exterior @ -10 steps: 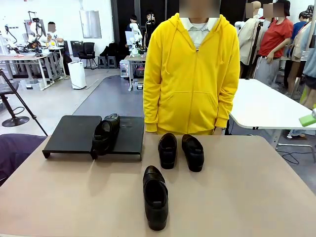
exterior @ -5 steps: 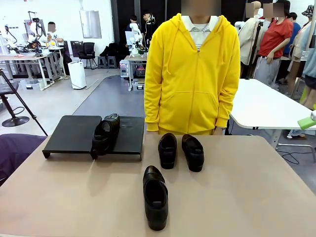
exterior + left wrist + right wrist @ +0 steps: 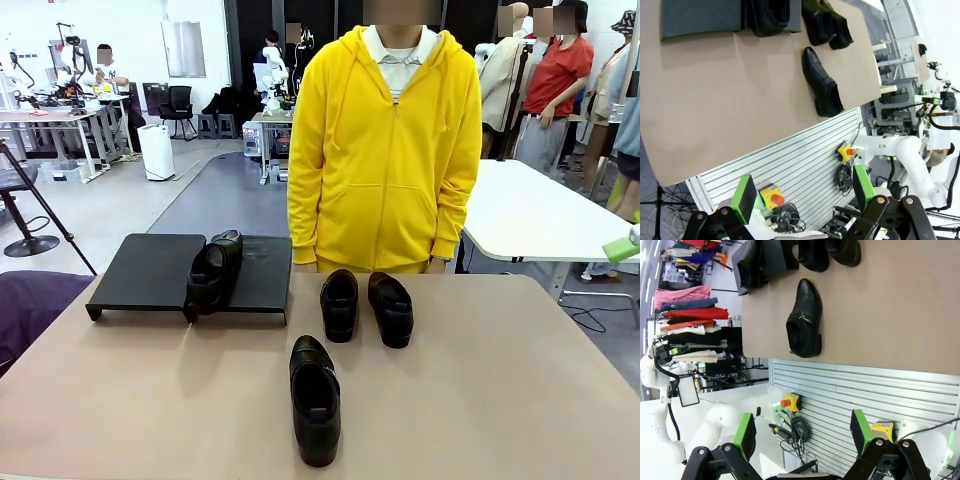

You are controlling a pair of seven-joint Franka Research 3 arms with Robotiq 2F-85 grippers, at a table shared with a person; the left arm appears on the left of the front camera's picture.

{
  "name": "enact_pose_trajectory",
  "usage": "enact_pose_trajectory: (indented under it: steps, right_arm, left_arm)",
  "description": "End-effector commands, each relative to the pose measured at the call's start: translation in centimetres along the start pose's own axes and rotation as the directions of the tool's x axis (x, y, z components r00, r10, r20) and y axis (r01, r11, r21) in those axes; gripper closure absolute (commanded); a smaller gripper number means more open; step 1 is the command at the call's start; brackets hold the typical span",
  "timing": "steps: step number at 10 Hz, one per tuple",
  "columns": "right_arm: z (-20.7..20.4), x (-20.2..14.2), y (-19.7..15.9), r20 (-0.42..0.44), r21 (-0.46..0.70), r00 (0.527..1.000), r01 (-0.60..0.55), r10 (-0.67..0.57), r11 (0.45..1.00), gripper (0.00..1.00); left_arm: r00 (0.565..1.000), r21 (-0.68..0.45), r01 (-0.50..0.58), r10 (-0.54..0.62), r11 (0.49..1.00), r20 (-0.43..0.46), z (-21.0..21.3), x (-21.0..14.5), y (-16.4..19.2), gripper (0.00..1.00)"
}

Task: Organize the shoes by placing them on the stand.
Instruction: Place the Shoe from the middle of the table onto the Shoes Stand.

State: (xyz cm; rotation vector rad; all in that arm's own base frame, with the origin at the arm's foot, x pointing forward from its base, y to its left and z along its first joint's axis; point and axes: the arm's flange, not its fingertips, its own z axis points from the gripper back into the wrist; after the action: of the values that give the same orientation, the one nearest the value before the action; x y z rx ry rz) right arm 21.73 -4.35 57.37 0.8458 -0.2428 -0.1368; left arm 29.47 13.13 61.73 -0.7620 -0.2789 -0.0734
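Black shiny shoe [image 3: 215,268] sits on the stand [image 3: 150,268], over the seam of its two panels, farthest ahead of both hands. Two loafers [image 3: 339,304] lie side by side on the surface [image 3: 500,400], near the stand. Long shoe [image 3: 822,82] lies alone, nearest the hands yet well apart from them. Left hand [image 3: 802,192]: jaws wide, holding nothing, back off the surface's near edge. Right hand [image 3: 802,432]: likewise wide and empty. Person [image 3: 385,150] stands at the far side.
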Motion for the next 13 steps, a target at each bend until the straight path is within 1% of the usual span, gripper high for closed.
enact_pose_trajectory:
  steps: [1, 2, 3, 4, 5, 6, 7, 8, 9, 10, 11, 12, 13]
  right_arm:
    - [-0.2, 0.1, 0.1, -0.003, 0.017, 1.0, -0.018, 0.019, 1.0, 0.0]
    - [-0.2, 0.1, 0.1, -0.003, 0.017, 1.0, -0.018, 0.019, 1.0, 0.0]
    - [-0.2, 0.1, 0.1, -0.003, 0.017, 1.0, -0.018, 0.019, 1.0, 0.0]
    - [-0.2, 0.1, 0.1, -0.003, 0.017, 1.0, -0.018, 0.019, 1.0, 0.0]
    - [-0.2, 0.1, 0.1, -0.003, 0.017, 1.0, -0.018, 0.019, 1.0, 0.0]
    - [-0.2, 0.1, 0.1, -0.003, 0.017, 1.0, -0.018, 0.019, 1.0, 0.0]
    - [-0.2, 0.1, 0.1, -0.003, 0.017, 1.0, -0.018, 0.019, 1.0, 0.0]
    - [-0.2, 0.1, 0.1, -0.003, 0.017, 1.0, -0.018, 0.019, 1.0, 0.0]
    - [-0.2, 0.1, 0.1, -0.003, 0.017, 1.0, -0.018, 0.019, 1.0, 0.0]
    - [-0.2, 0.1, 0.1, -0.003, 0.017, 1.0, -0.018, 0.019, 1.0, 0.0]
    - [-0.2, 0.1, 0.1, -0.003, 0.017, 1.0, -0.018, 0.019, 1.0, 0.0]
    - [-0.2, 0.1, 0.1, -0.003, 0.017, 1.0, -0.018, 0.019, 1.0, 0.0]
    - [-0.2, 0.1, 0.1, -0.003, 0.017, 1.0, -0.018, 0.019, 1.0, 0.0]
  left_arm:
    - [1.0, 0.0, 0.0, 0.0, 1.0, 0.0, 0.0, 0.0, 0.0, 0.0]
    - [0.997, -0.004, -0.018, 0.018, 1.0, -0.081, -5.2, 0.8, -3.7, 0.0]
    - [0.981, -0.003, 0.049, -0.049, 0.999, -0.188, -11.0, 0.6, -7.7, 0.0]
    - [0.967, 0.118, 0.111, -0.079, 0.987, -0.244, -16.2, -0.3, -10.5, 0.0]
    - [0.949, 0.089, 0.134, -0.102, 0.987, -0.298, -20.6, -1.5, -12.7, 0.0]
    - [0.919, 0.064, 0.128, -0.094, 0.99, -0.384, -25.4, -3.0, -15.1, 0.0]
    - [0.889, 0.149, 0.126, -0.045, 0.981, -0.456, -29.9, -4.9, -17.6, 0.0]
    - [0.93, 0.27, 0.047, 0.056, 0.962, -0.363, -33.7, -6.5, -19.9, 0.0]
    - [0.955, 0.348, 0.009, 0.095, 0.937, -0.282, -36.9, -7.3, -20.9, 0.0]
    - [0.973, 0.412, -0.044, 0.133, 0.91, -0.19, -39.9, -7.6, -21.0, 0.0]
    - [0.98, 0.471, -0.069, 0.149, 0.88, -0.135, -42.4, -8.3, -21.0, 0.0]
    - [0.968, 0.48, -0.071, 0.176, 0.874, -0.176, -43.5, -7.7, -21.1, 0.0]
    - [0.974, 0.376, -0.003, 0.087, 0.927, -0.207, -40.5, -9.2, -21.7, 0.0]
